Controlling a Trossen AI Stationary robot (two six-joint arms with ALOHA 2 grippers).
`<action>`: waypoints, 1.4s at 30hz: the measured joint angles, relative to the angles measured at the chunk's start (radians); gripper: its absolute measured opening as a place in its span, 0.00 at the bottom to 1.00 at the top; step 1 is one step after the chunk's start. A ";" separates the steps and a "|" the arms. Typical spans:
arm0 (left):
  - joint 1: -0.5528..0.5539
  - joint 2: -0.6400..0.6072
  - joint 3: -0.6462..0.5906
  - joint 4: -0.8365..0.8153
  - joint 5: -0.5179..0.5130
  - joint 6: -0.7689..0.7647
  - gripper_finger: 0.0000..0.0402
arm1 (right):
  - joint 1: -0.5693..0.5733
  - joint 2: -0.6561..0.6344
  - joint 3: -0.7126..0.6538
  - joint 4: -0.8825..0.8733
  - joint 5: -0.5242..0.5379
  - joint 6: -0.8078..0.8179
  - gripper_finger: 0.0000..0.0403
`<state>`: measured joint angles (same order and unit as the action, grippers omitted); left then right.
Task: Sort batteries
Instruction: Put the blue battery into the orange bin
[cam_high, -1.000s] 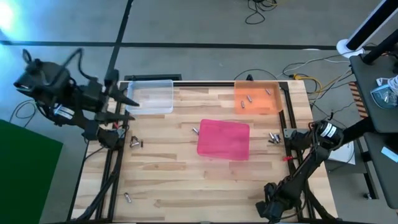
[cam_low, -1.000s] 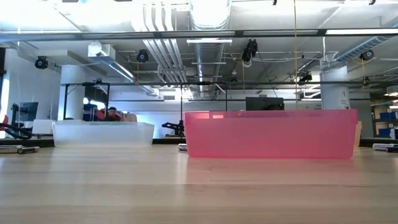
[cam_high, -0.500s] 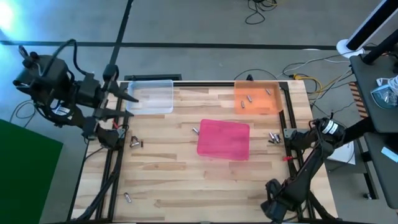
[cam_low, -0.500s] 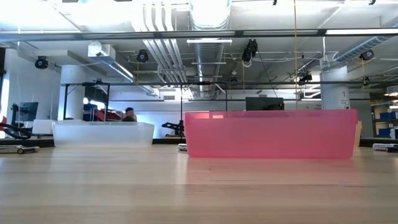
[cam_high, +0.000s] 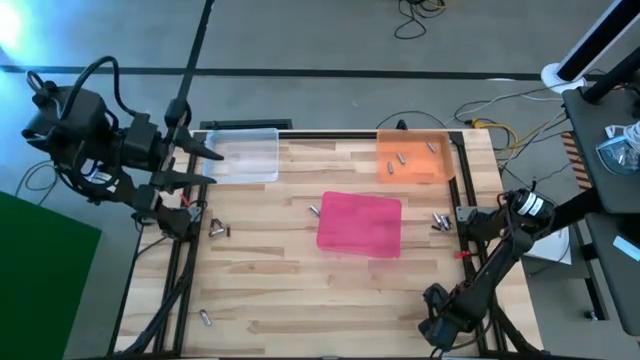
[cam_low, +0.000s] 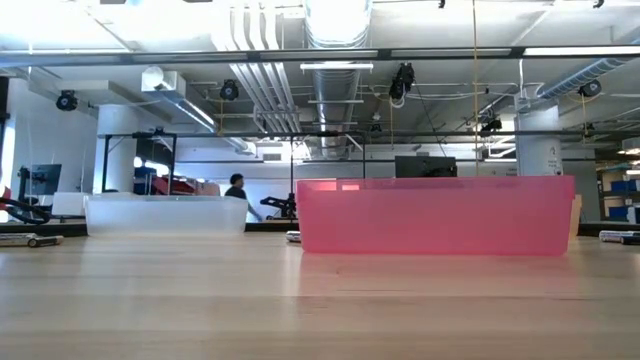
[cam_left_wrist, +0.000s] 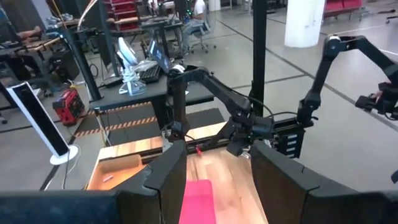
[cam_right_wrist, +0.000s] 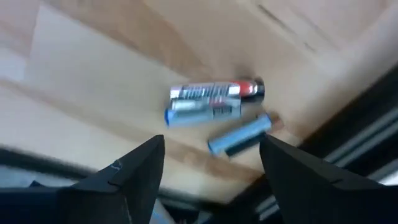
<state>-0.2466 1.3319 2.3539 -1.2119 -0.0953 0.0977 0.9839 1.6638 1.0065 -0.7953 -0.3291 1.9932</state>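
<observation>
Across the table you had three trays: a pink tray near the middle, a clear tray at the far left corner and an orange tray at the far right corner, the orange one holding three batteries. Your left gripper hung over the table's left edge beside the clear tray, fingers spread and holding nothing. Your right gripper sat at the right edge, released too, with three batteries lying close together on the wood just before it. Other loose batteries lay just left of the pink tray, by the left edge and near the front left corner.
</observation>
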 joint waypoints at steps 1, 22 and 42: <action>0.000 0.000 0.000 0.000 0.000 0.000 0.39 | 0.000 0.000 -0.006 0.001 0.003 -0.011 0.66; 0.000 0.005 0.001 0.107 -0.152 -0.011 0.39 | 0.007 0.006 -0.002 0.069 0.020 -0.120 0.70; -0.001 -0.003 0.000 0.119 -0.097 -0.008 0.39 | 0.013 0.068 -0.007 0.212 0.032 0.197 0.54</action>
<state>-0.2478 1.3289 2.3543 -1.0927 -0.1922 0.0898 0.9970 1.7314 0.9997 -0.5837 -0.2967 2.1905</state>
